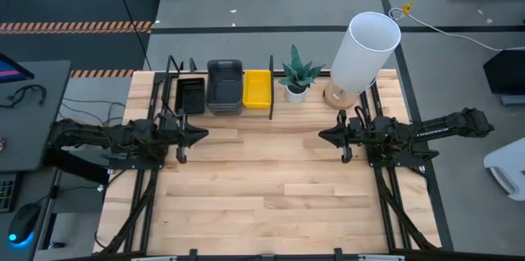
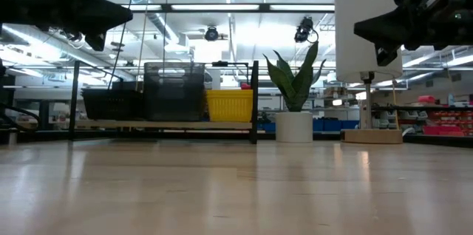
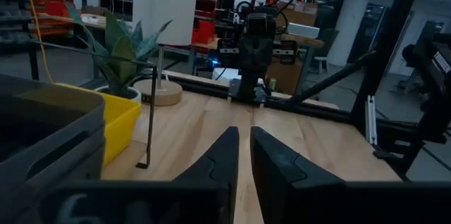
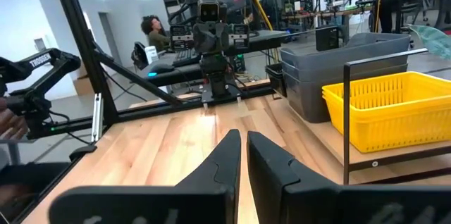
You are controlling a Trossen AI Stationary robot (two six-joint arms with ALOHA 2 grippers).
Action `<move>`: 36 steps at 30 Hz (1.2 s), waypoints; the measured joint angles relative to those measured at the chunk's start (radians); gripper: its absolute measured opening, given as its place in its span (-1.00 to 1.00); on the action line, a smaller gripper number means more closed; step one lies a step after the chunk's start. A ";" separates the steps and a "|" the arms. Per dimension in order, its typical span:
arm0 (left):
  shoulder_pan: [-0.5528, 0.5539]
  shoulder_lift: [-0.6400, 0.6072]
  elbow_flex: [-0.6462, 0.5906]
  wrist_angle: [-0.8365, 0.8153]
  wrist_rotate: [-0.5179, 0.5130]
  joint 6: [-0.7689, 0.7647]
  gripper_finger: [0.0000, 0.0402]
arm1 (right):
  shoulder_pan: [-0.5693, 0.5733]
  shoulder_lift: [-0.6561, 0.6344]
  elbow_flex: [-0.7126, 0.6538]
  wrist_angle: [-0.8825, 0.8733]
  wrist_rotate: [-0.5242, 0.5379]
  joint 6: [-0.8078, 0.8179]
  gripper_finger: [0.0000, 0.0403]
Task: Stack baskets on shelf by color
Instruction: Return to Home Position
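On the shelf [image 1: 215, 116] at the table's far edge stand three stacks of baskets: black perforated ones [image 1: 191, 94], grey ones [image 1: 225, 85] in the middle, yellow ones [image 1: 257, 88] on the right. In the low view they show as black [image 2: 112, 104], grey [image 2: 174, 91] and yellow [image 2: 229, 105]. My left gripper [image 1: 203, 134] hovers above the table, in front of the shelf, fingers nearly together and holding nothing [image 3: 244, 146]. My right gripper [image 1: 324, 136] hovers opposite it, near the table's middle, likewise shut and empty [image 4: 242, 146].
A white plant pot with a green plant [image 1: 297, 80] stands right of the shelf. A lamp with a tall white shade [image 1: 363, 52] on a wooden base sits at the far right corner. Bare tabletop [image 1: 271, 195] stretches toward the near edge. A person [image 4: 151, 30] sits in the room behind.
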 joint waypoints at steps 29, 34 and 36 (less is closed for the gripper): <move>0.000 0.000 0.000 0.000 0.000 0.004 -0.85 | 0.000 0.000 0.001 0.000 0.000 0.000 -0.84; 0.000 0.000 0.000 0.000 0.000 0.004 -0.82 | 0.000 0.000 0.001 0.000 0.000 0.000 -0.84; 0.000 0.000 0.000 0.000 0.000 0.004 -0.80 | 0.000 0.000 0.001 0.000 0.000 0.000 -0.84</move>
